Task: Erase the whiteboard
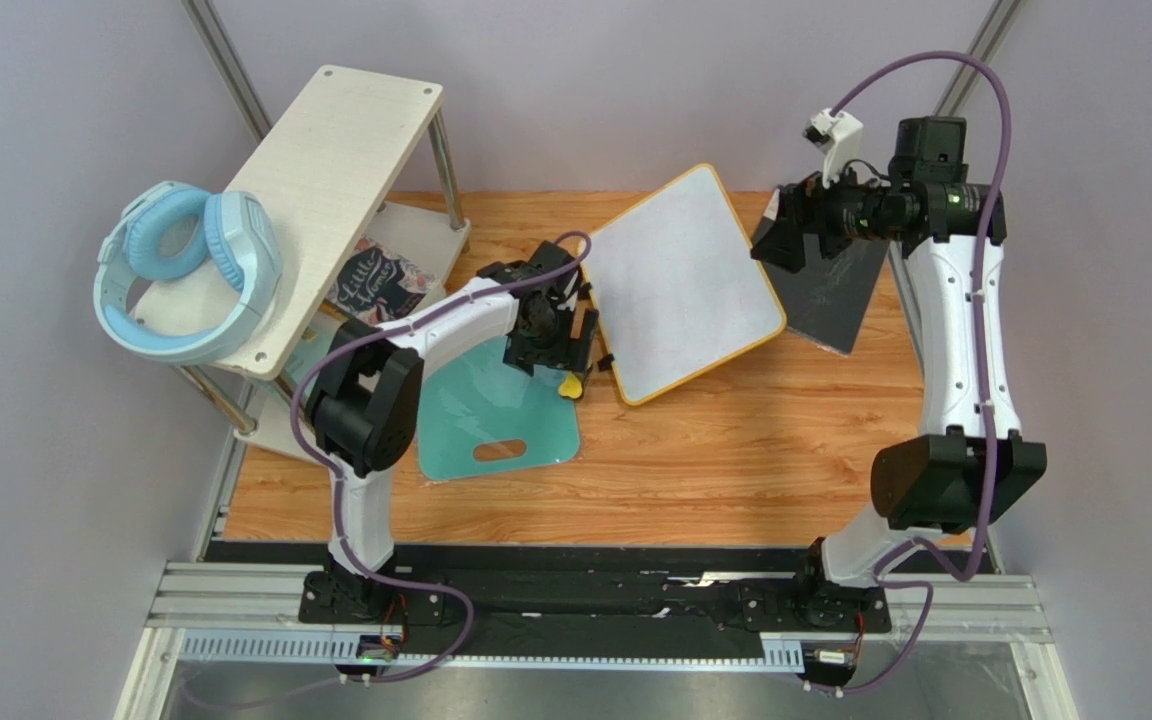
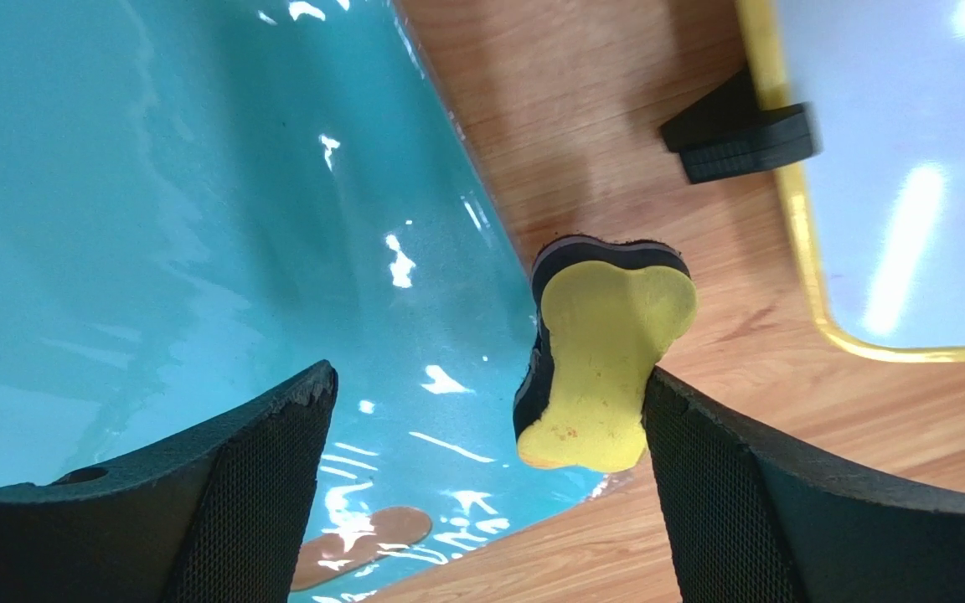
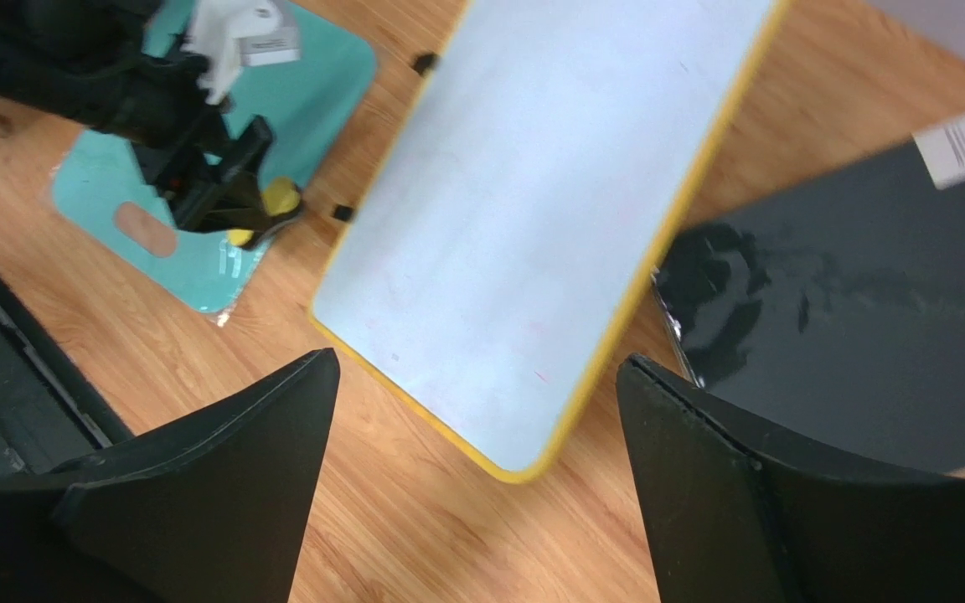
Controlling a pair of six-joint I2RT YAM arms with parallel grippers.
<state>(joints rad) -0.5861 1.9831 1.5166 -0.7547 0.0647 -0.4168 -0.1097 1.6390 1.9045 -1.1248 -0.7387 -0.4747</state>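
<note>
Top external view: the blank whiteboard (image 1: 683, 281) lies at centre frame. The left gripper (image 2: 488, 465) gapes wide around a loose yellow eraser (image 2: 601, 364). The right gripper (image 3: 475, 478) hangs wide apart, empty, above the whiteboard.

A wooden table (image 1: 748, 465) is seen, with a whiteboard (image 1: 683, 278) laid at its far middle, its surface blank. A dark grey panel (image 1: 838, 300) is placed just right of it, and a teal cutting board (image 1: 500, 413) to the near left. A yellow eraser (image 1: 573, 386) is found at the cutting board's right edge, between the two boards. A shelf rack (image 1: 342, 143) is stood at the far left.
</note>
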